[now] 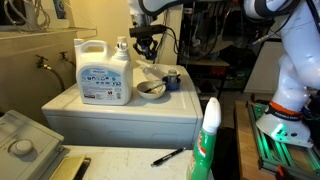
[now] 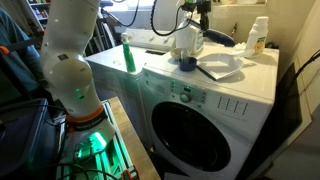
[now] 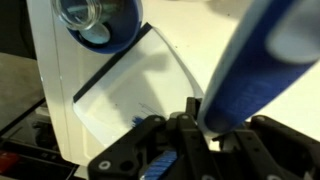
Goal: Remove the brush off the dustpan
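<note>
My gripper (image 3: 196,118) is shut on the blue-grey brush (image 3: 250,55), whose handle slants up to the right in the wrist view. Blue bristles show low between the fingers. The dustpan (image 3: 125,90) lies below, pale with a dark edge, apart from the brush. In both exterior views the gripper (image 1: 146,47) (image 2: 196,30) hangs above the dustpan (image 1: 146,69) (image 2: 222,68) on the washer top, with the brush (image 2: 218,41) lifted clear of it.
A large white detergent jug (image 1: 104,72) (image 2: 258,38) stands next to the dustpan. A blue cup (image 1: 173,80) (image 2: 187,62) (image 3: 100,22) stands close by. A green spray bottle (image 1: 207,140) (image 2: 128,56) stands nearby, and a black pen (image 1: 167,156) lies on a front surface.
</note>
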Robot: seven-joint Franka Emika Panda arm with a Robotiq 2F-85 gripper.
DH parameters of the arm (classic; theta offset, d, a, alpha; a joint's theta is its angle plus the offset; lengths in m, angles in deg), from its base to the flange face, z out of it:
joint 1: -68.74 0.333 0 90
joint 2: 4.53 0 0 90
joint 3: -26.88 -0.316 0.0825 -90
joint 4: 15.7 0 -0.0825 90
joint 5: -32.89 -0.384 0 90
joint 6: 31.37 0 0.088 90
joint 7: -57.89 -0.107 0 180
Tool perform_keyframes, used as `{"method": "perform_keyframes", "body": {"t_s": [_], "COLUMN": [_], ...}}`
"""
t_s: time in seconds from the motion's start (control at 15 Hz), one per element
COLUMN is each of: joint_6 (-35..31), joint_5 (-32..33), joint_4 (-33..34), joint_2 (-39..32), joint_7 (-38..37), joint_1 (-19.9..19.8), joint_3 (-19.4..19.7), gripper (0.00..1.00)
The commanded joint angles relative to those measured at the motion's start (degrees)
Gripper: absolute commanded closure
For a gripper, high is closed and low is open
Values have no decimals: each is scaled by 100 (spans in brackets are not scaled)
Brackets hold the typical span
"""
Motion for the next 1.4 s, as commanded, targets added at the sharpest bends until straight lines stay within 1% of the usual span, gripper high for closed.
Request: {"method": "perform_keyframes", "body": {"t_s": [0.0, 0.13, 0.2, 0.27, 0.33, 0.4, 0.47, 0.53, 0.6, 0.87, 1.07, 1.2, 1.27, 1.33], "joint_6": [-236, 55, -3, -89, -91, -92, -92, -507, -684, -1278, -1677, -1911, -1944, -1973], "joint_5": [-195, -156, -270, -96, -106, -103, -103, -91, -104, -246, -467, -750, -1010, -1233], "joint_4": [-98, -19, 10, 24, 29, 29, 29, -133, -185, -283, -152, -29, 67, 126], "joint_2": [253, 266, 257, 189, 190, 185, 179, 249, 271, 264, 76, -147, -290, -419], "joint_7": [1326, 2136, 2325, 1828, 1915, 1911, 1903, 2485, 2795, 4122, 5086, 5725, 6038, 6320], "joint_1": [-346, -449, -523, -331, -371, -377, -362, -413, -448, -618, -758, -885, -850, -884], "joint_3": [-146, -125, -133, -37, -28, -26, -29, -137, -175, -268, -389, -532, -500, -588], "gripper": [98, 98, 98, 98, 91, 91, 98, 98, 98, 98, 98, 98, 98, 98]}}
